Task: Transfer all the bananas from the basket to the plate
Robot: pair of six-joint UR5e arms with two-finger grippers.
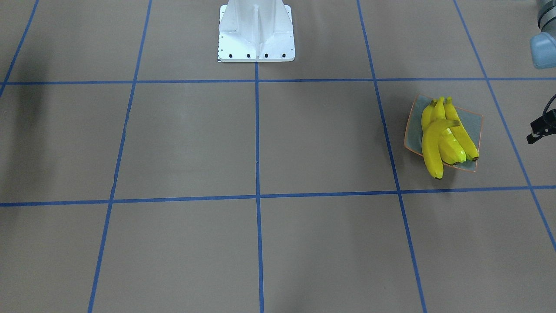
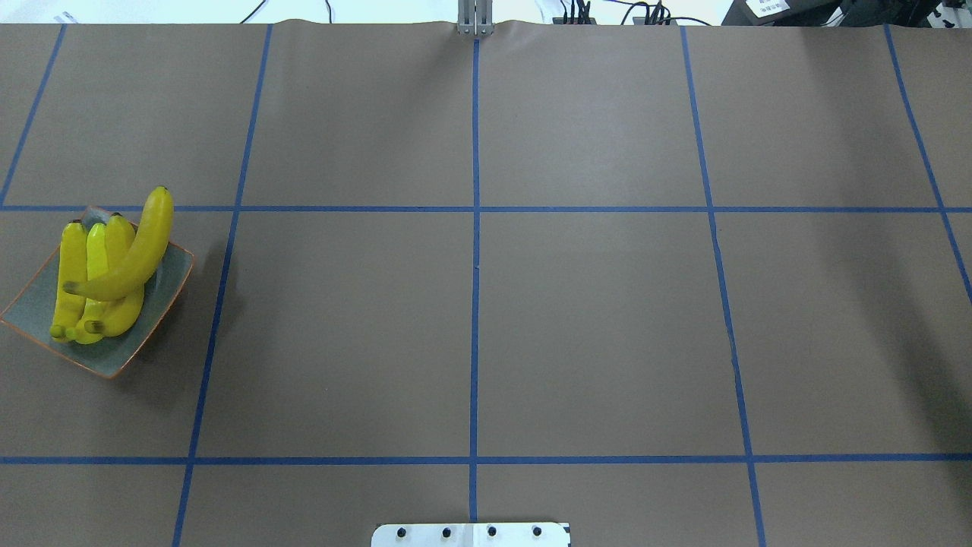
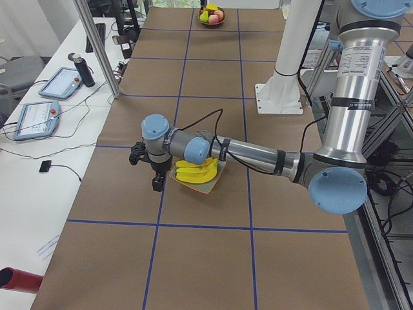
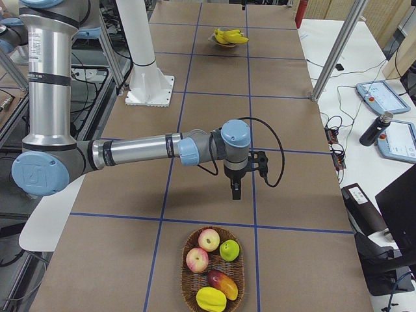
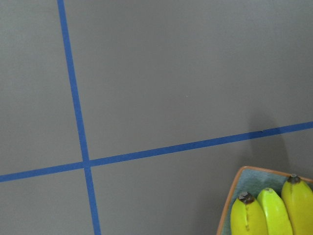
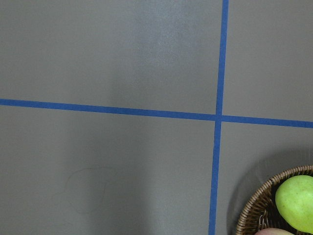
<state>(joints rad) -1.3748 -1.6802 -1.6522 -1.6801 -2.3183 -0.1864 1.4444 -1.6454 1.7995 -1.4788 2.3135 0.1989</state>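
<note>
All four bananas [image 2: 91, 315] are on the plate [image 2: 163, 285], near the surface's left edge, about mid-depth. The basket [image 6: 252, 210] is at the opposite end, by the right edge. In it I see apples [image 4: 208, 239], a green apple [image 6: 296, 203] and a yellow piece [image 4: 211, 299] I can't identify, but no obvious banana. Transfer looks complete to me.

Left end effector [image 3: 157, 184] hangs just beside the plate, on the side toward the left edge, not over it. Its wrist view catches only a plate corner and three banana tips. I can't tell whether it's released or clenched. Right end effector [image 4: 234, 194] hangs over bare surface near the basket, and I can't tell its state either.

What could go wrong:
- The top banana [image 2: 125, 254] lies crosswise on the other three, with one end past the plate rim. It isn't nested, and it's glossy skin on glossy skin. Any jolt likely rolls it onto the surface and undoes the task.
- The left forearm runs close by the plate in the side view. A low or sweeping retract could clip the pile or shove the plate. Lifting clear before moving sideways looks safer.
- The plate is near the surface's edge and its rims are shallow, so a shove that way could tip fruit off.
- If the yellow piece is a banana, the count is short. Check before calling it done.
- The right arm is close to the basket, so a careless move could knock its rim.
</note>
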